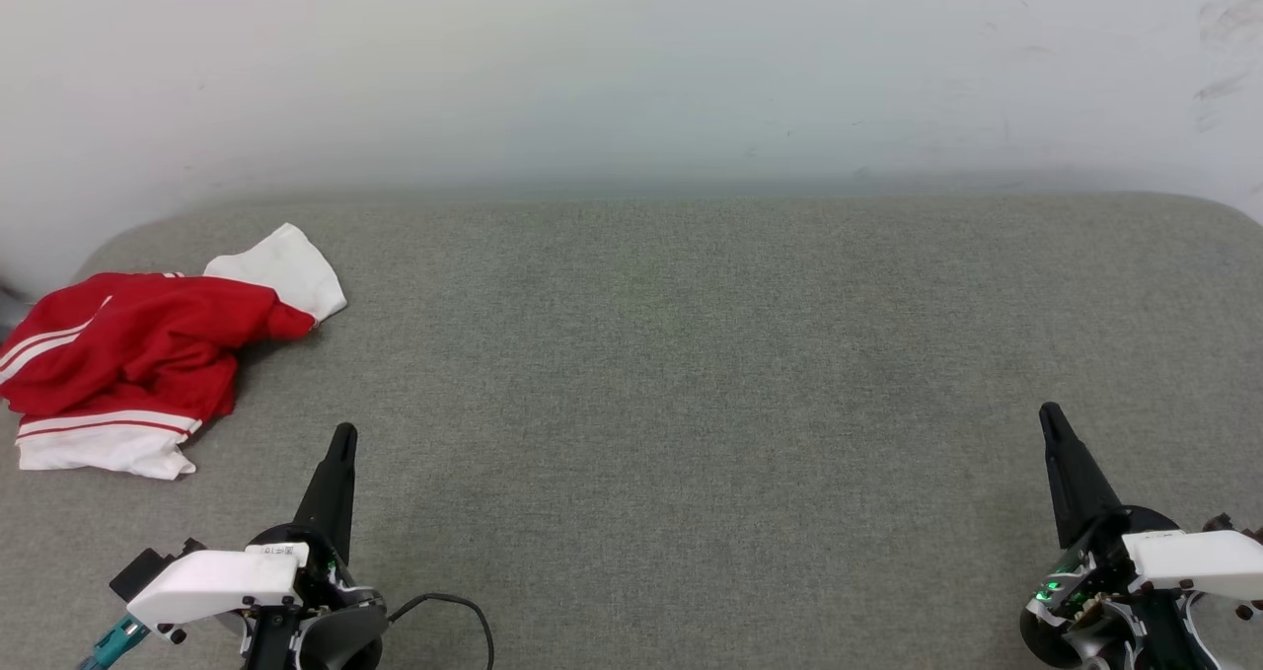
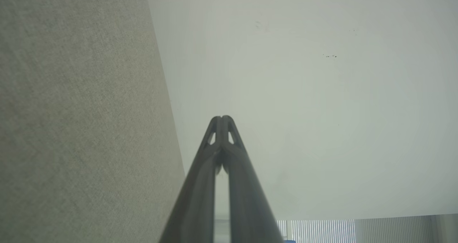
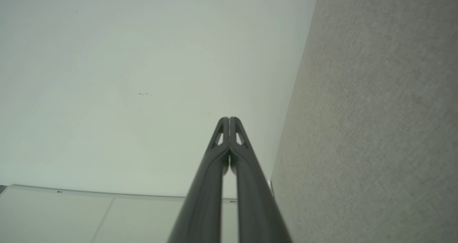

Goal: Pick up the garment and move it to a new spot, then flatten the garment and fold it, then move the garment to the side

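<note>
Where the edge clips it, garment bunched — collar hidden.

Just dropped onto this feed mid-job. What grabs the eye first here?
The garment stands out at once: a crumpled red-and-white heap at the far left of the grey padded surface, which is otherwise bare. The left gripper and right gripper sit low at the head view's bottom corners, fingers pressed together, holding nothing, both apart from the cloth.

Garment bright red, white sleeves, red-white striped trim; surface grey-green fabric; wall off-white.
</note>
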Robot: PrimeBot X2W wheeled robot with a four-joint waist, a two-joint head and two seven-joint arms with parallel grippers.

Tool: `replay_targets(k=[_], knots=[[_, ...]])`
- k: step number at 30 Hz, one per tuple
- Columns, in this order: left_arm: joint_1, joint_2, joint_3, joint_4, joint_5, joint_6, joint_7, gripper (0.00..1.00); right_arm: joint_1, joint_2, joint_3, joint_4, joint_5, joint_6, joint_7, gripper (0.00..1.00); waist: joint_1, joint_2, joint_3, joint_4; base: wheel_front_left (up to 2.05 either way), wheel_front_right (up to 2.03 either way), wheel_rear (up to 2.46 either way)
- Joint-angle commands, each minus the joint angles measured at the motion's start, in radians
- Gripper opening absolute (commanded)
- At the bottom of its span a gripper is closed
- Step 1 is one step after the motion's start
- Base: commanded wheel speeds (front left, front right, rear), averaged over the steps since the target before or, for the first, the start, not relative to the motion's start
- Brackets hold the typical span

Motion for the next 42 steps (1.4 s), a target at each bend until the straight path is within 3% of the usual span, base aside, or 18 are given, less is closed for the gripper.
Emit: replay_targets(k=[1,10,11,23,29,42], knots=[[-0.007,-0.001,0.002,-0.002,0.001,-0.002,0.002,0.00,-0.012,0.002,0.001,0.000,0.004,0.000,0.000,0.00,0.0000,0.0000,0.000,0.000,0.00,0.00,0.00],[-0.007,-0.001,0.002,-0.002,0.001,-0.002,0.002,0.00,-0.012,0.002,0.001,0.000,0.004,0.000,0.000,0.00,0.0000,0.0000,0.000,0.000,0.00,0.00,0.00],[0.000,0.000,0.000,0.000,0.000,0.000,0.000,1.00,0.000,0.000,0.000,0.000,0.000,0.000,0.000,1.00,0.0000,0.0000,0.000,0.000,0.00,0.00,0.00],[0.042,-0.003,-0.011,0.014,0.048,0.000,-0.039,1.00,0.050,0.001,0.000,0.024,-0.041,0.000,-0.037,1.00,0.0000,0.0000,0.001,0.000,0.00,0.00,0.00],[0.043,-0.003,0.001,-0.016,0.151,0.014,-0.068,1.00,0.058,0.001,-0.009,-0.012,-0.154,0.000,-0.066,1.00,0.0000,0.0000,0.001,-0.001,0.00,0.00,0.00],[0.051,-0.002,-0.034,-0.108,0.413,0.099,-0.120,1.00,0.075,0.001,-0.007,-0.107,-0.422,0.000,-0.119,1.00,0.0000,0.0000,0.002,-0.002,0.00,0.00,0.00]])
